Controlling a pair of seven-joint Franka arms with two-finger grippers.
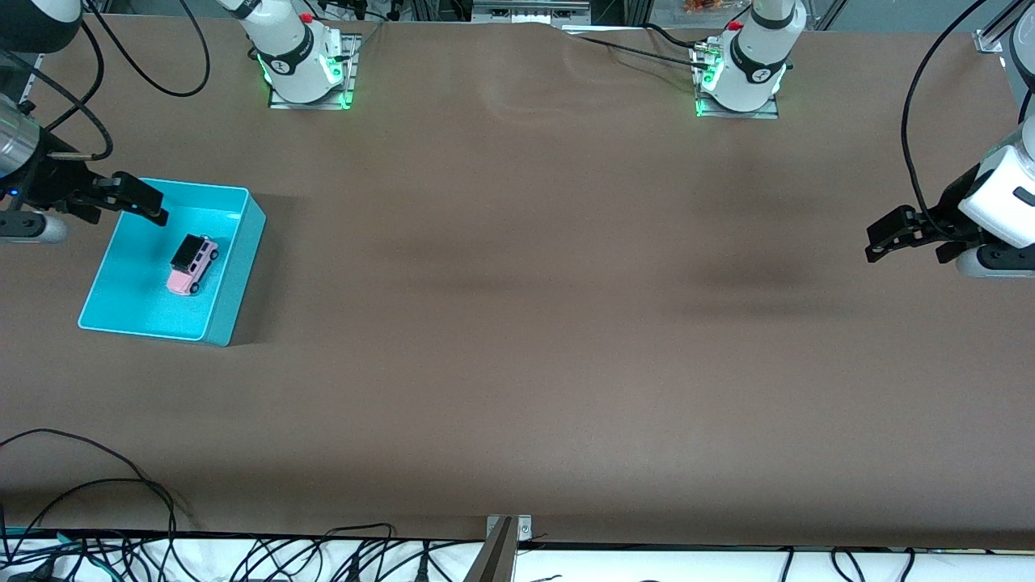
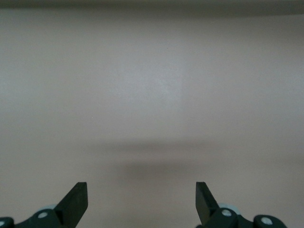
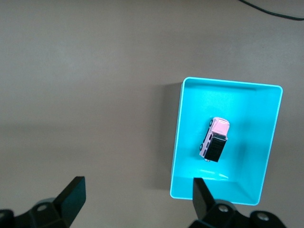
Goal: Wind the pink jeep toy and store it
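The pink jeep toy (image 1: 192, 265), light pink with a black roof, lies inside the turquoise bin (image 1: 229, 283) at the right arm's end of the table. It also shows in the right wrist view (image 3: 214, 139), in the middle of the bin (image 3: 256, 156). My right gripper (image 1: 125, 212) is open and empty, up in the air over the bin's edge that lies farther from the front camera; in its own view the gripper (image 3: 137, 187) has its fingers wide apart. My left gripper (image 1: 906, 252) is open and empty over bare table at the left arm's end, as its own view (image 2: 141, 190) shows.
A brown table cover (image 1: 517, 283) spans the table. Cables (image 1: 121, 550) lie along the edge nearest the front camera. The two arm bases (image 1: 306, 73) (image 1: 740, 81) stand at the edge farthest from that camera.
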